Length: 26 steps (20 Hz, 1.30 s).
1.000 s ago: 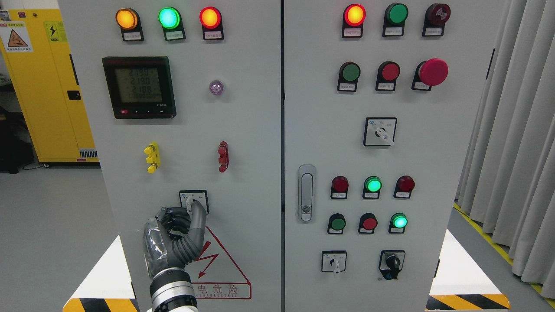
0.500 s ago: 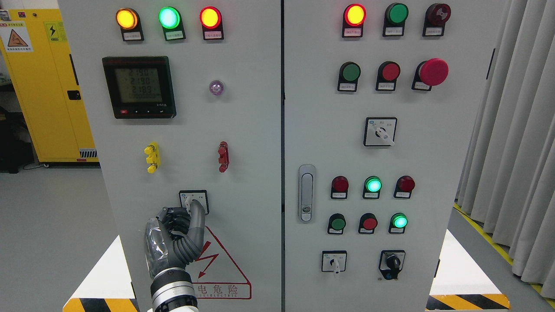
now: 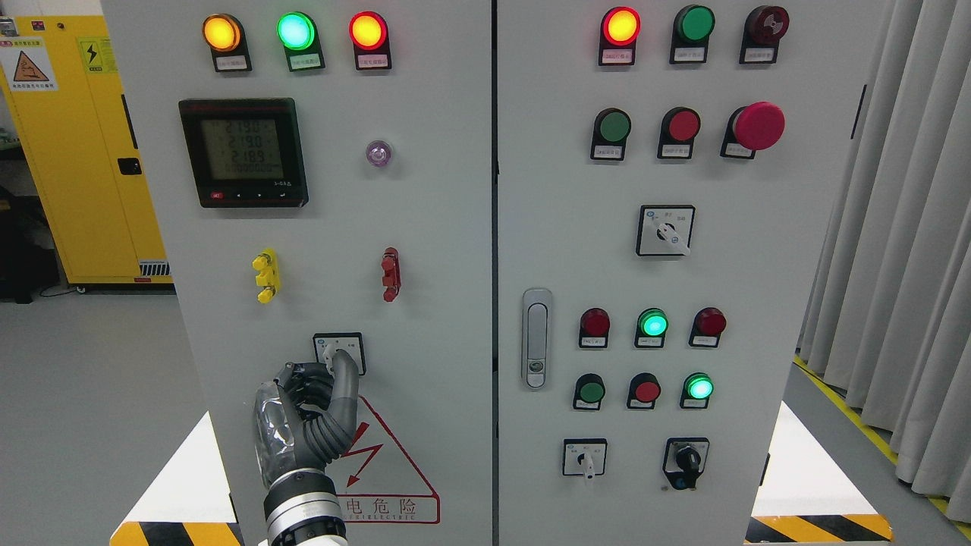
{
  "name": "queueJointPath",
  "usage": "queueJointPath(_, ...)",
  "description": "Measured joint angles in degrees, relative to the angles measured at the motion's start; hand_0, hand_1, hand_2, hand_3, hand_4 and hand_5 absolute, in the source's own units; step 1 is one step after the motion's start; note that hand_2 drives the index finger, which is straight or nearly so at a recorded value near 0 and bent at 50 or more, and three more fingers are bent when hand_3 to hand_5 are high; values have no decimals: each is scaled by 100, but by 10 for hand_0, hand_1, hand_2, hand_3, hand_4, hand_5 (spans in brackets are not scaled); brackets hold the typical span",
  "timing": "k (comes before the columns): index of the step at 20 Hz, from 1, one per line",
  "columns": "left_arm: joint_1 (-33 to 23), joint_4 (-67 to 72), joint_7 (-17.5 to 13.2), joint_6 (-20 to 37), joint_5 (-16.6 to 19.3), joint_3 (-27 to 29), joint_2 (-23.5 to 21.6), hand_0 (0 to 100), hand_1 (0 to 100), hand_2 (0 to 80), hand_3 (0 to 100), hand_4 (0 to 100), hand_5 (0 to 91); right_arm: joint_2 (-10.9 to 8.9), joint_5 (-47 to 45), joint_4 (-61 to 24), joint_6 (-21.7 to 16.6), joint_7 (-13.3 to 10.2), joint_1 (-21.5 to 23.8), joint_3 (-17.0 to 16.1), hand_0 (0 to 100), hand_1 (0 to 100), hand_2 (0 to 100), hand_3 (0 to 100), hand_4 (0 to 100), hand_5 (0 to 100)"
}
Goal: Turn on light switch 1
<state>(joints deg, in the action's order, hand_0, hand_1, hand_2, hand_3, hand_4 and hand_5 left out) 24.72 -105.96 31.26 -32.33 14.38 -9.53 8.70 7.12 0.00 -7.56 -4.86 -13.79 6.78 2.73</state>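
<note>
Grey panel, left door [image 3: 425, 250]: the switch [image 3: 339, 352] sits low on it, a small square plate with a white knob, below the yellow clip [image 3: 265, 275] and red clip [image 3: 390, 274], just above the red warning triangle [image 3: 379, 470].

Left hand [image 3: 307, 413] comes up from the bottom edge, left of centre. Fingers [image 3: 345, 379] curled, thumb and index closing on the white knob from below; the other fingers are folded in beside them. Reads as a pinch on the knob, though the hand hides most of the knob, so I can't confirm both pads are seated.

Key relation: the switch is directly above and slightly right of the palm, at the fingertips. No reach left. The hand's long axis runs up and a bit right from the wrist into the knob. The knob's turn axis points out of the panel toward the camera, so the coming move is a wrist roll about that axis, not a push or a slide.

Can't tell the knob's pointer direction; it's covered.

Right hand not visible. The right door [image 3: 758, 250] has similar switches, well apart from this one and not involved.

Risk, my read: fingertips slipping off the small knob mid-turn.
</note>
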Motion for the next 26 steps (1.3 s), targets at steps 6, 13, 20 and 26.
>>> queueJointPath(6, 0, 2, -12, 0, -3, -2, 0, 629, 468, 653, 861, 808, 754, 0, 0, 0, 0, 0, 0, 0, 0, 500, 40, 0, 0, 0)
queueJointPath(13, 1, 11, -55, 0, -5, -8, 1, 664, 459, 655, 863, 809, 754, 0, 0, 0, 0, 0, 0, 0, 0, 500, 40, 0, 0, 0)
queueJointPath(20, 1, 27, -73, -3, -6, -9, 1, 713, 429, 651, 867, 813, 755, 0, 0, 0, 0, 0, 0, 0, 0, 500, 40, 0, 0, 0)
queueJointPath(26, 3, 35, -61, -6, -6, -9, 1, 519, 417, 645, 867, 814, 753, 0, 0, 0, 0, -1, 0, 0, 0, 500, 40, 0, 0, 0)
